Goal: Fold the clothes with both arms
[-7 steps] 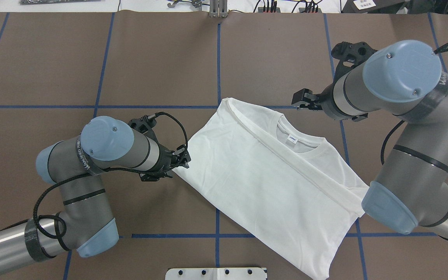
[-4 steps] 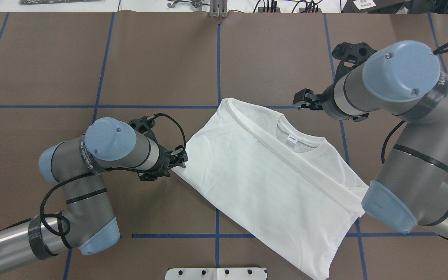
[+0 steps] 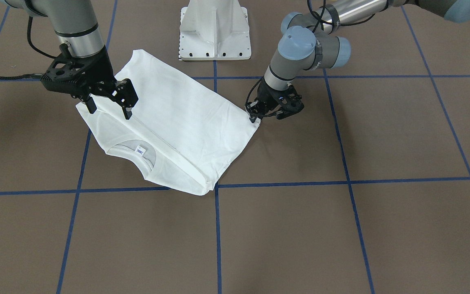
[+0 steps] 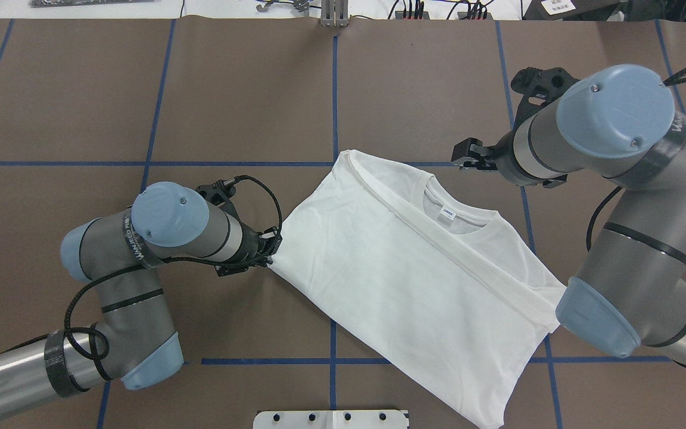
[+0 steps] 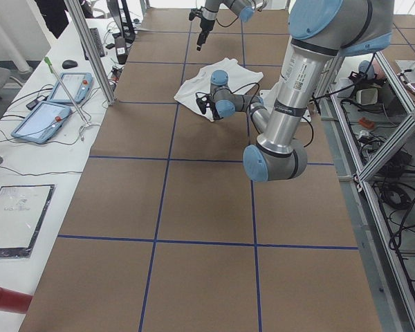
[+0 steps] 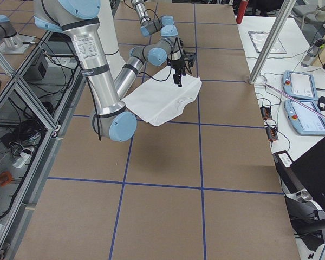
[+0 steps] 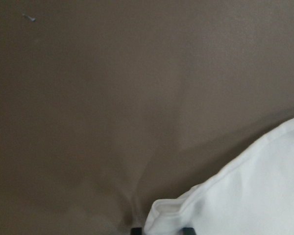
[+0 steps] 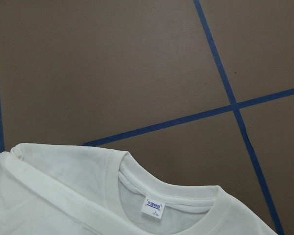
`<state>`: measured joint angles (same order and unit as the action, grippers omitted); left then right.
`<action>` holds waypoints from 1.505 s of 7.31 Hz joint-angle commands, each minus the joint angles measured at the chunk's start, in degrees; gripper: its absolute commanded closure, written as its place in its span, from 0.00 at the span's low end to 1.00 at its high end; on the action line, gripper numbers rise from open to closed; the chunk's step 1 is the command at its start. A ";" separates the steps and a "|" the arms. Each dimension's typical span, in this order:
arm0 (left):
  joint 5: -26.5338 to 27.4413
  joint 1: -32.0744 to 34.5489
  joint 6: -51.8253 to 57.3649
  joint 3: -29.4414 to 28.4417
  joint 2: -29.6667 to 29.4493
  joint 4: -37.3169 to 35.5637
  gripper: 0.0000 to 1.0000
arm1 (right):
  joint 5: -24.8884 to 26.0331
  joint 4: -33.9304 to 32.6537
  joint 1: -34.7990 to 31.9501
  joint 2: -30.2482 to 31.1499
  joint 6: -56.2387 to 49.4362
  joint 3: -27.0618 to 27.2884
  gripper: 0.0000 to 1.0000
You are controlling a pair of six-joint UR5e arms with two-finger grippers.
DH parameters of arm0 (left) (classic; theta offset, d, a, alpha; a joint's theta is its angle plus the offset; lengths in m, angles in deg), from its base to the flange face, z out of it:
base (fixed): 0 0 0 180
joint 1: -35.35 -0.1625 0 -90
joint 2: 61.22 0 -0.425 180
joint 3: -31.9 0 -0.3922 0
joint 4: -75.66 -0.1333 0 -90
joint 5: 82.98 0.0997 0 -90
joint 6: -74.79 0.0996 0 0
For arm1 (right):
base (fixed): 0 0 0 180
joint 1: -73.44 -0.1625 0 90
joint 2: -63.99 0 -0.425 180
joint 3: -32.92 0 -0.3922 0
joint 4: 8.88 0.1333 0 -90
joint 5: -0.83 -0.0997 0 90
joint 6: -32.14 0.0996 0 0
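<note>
The T-shirt (image 4: 402,262) lies flat and slantwise in the middle of the worktop (image 4: 81,107). It is partly folded, with a long folded strip running past the collar. The neck label (image 4: 448,213) faces up on the side toward my right arm.

The biggest danger, I judge, is dragging the whole shirt. If one arm pulls before the other has cloth, the layers slide over the smooth cover and the fold comes apart. My right hand (image 3: 110,112) hangs spread and empty above the shoulder edge, so that side has no hold yet.

A lesser danger sits at my left hand (image 3: 255,116), set low at the shirt's bottom corner. The left wrist view shows the hem (image 7: 186,210) curled up right at my fingertips, but I cannot tell whether they are clamped on it. If I catch only the top layer, it peels off the one beneath. If I press too low, I scrape the worktop.

The room is a lab bay, with metal framing (image 5: 394,124) and cables on one side and a white bench with tablets (image 5: 70,86) on the other. The worktop wears a brown sheet crossed by blue tape lines (image 4: 334,89), and my white pedestal (image 3: 214,28) stands at its edge.
</note>
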<state>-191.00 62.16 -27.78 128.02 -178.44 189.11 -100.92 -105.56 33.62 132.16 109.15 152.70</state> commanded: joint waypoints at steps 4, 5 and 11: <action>2.46 10.33 21.63 -1.53 0.42 -0.33 1.00 | -0.04 0.00 0.00 0.30 0.07 -0.08 0.00; 4.03 12.80 24.84 -5.98 -0.37 0.54 1.00 | -0.04 0.00 0.00 0.21 0.16 -0.08 0.00; 9.31 20.30 27.33 -45.72 -21.81 23.90 1.00 | 0.05 0.00 0.00 0.04 0.42 0.01 0.00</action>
<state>-183.02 82.18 -0.56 87.78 -197.78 209.66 -100.84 -105.56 33.62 132.29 109.53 152.71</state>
